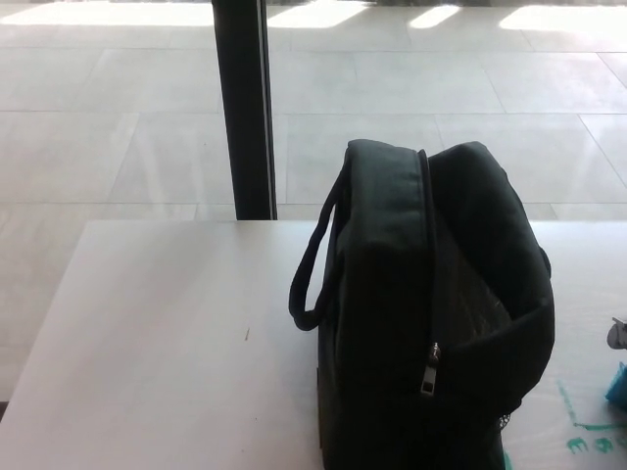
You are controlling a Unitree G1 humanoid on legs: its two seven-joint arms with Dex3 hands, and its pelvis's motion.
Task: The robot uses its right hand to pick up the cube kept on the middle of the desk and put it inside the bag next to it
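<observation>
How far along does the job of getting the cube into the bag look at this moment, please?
Early or mid-stage, as far as can be seen. The black bag stands on the desk, gaping open at its right side. At the right edge only a sliver of something teal, perhaps the cube, and a grey bit of the right hand show. Whether it is grasped cannot be told; nothing is visibly in the bag.

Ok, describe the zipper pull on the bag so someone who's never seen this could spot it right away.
Start at the white desk, where a big black bag stands upright to the right of the middle. Follow the zipper line that runs from the bag's top down its near face. Low on that line hangs the zipper pull, a small silvery metal tab, the only shiny bit on the all-black fabric.
</observation>
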